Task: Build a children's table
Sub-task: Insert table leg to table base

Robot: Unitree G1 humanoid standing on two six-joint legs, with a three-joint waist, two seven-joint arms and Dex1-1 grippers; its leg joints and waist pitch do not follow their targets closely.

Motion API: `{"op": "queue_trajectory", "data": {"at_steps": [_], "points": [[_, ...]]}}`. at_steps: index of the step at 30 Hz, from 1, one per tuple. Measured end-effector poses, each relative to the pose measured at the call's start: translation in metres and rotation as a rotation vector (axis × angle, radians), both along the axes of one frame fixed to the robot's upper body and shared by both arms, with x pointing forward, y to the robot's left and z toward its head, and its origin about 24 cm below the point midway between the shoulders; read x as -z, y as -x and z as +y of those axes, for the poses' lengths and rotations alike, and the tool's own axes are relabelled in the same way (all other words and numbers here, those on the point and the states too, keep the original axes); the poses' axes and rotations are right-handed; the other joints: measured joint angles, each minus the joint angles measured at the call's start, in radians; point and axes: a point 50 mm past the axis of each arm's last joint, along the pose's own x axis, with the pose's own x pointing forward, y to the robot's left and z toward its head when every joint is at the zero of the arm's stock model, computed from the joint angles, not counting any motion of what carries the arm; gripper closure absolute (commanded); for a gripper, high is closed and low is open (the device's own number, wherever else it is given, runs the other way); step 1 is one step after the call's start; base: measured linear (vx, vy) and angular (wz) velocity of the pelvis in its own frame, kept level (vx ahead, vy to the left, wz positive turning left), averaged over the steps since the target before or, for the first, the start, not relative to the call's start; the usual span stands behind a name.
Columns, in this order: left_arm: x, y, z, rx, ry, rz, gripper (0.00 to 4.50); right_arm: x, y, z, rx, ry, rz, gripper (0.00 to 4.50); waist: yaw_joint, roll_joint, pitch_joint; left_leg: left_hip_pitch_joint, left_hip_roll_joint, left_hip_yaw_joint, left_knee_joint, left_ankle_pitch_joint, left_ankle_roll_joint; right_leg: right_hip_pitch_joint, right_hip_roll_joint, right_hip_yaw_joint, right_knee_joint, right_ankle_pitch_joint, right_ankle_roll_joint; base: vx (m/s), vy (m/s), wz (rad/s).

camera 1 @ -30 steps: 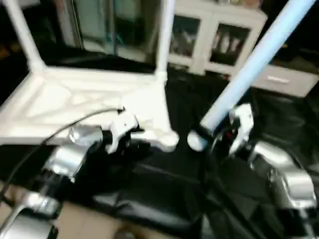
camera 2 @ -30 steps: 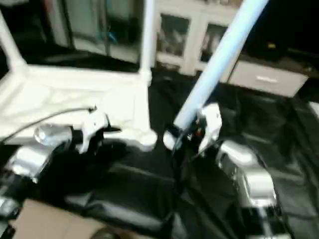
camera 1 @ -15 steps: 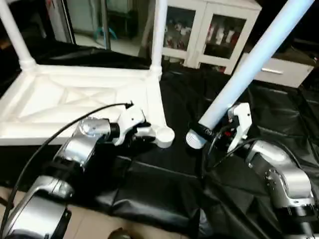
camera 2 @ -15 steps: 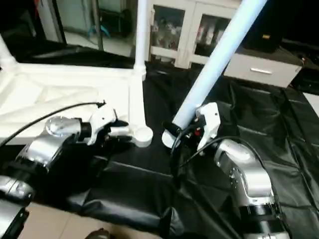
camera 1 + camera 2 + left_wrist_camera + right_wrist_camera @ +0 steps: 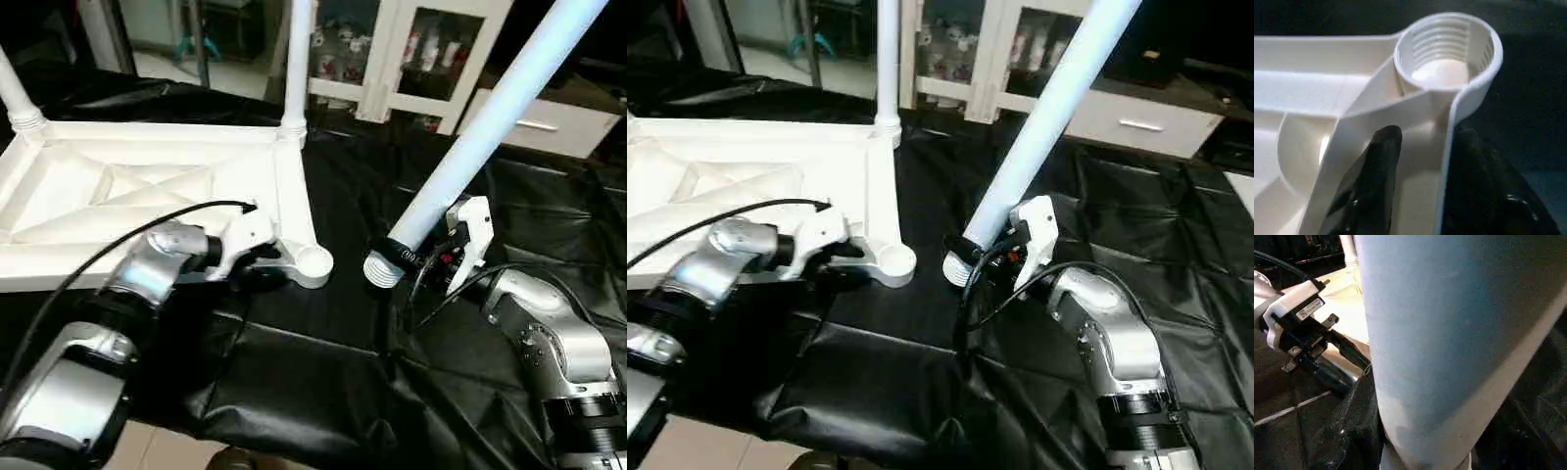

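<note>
My right gripper [image 5: 423, 257] pinches 1 white leg [image 5: 480, 142] near its threaded end, its long axis slanting up toward 1 o'clock. My left gripper [image 5: 1418, 147] clamps the rim of the upturned top [image 5: 108, 196] beside 1 empty corner socket [image 5: 314, 261]. 2 legs [image 5: 297, 59] stand upright at the far corners. Black cloth covers the table [image 5: 313, 362]; white cabinets [image 5: 431, 49] stand behind.

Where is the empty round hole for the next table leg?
In the left eye view, the empty socket sits at the tabletop's near right corner, between the left tool and the held leg's threaded end.
</note>
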Motion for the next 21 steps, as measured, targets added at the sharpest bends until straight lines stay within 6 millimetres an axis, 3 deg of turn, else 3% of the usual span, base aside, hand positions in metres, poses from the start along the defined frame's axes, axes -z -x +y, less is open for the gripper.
{"op": "queue_trajectory", "data": {"at_steps": [12,16,21], "points": [[-0.002,0.002,0.012,0.003,-0.009,0.042,3.66,0.004,-0.002,0.001,-0.030,0.000,0.023,2.63,0.001,-0.003,-0.002,0.000,0.002,0.000,0.004,0.000,-0.001,0.005,0.000,-0.001,0.000,0.001,0.002,0.000,0.000,0.00],[-0.001,0.002,0.009,0.006,-0.004,0.026,3.86,-0.003,-0.007,0.004,-0.040,0.000,-0.001,2.63,0.001,-0.004,-0.003,0.000,0.002,0.001,0.004,0.000,0.000,0.005,0.000,-0.001,0.000,0.000,0.002,0.000,0.000,0.00],[0.000,0.003,0.006,0.033,0.000,0.044,4.26,-0.005,-0.012,0.020,-0.084,0.011,-0.010,2.63,0.000,-0.004,-0.003,0.000,0.002,0.001,0.004,0.000,0.000,0.005,-0.001,-0.001,0.000,0.000,0.002,0.000,0.000,0.00]]}}
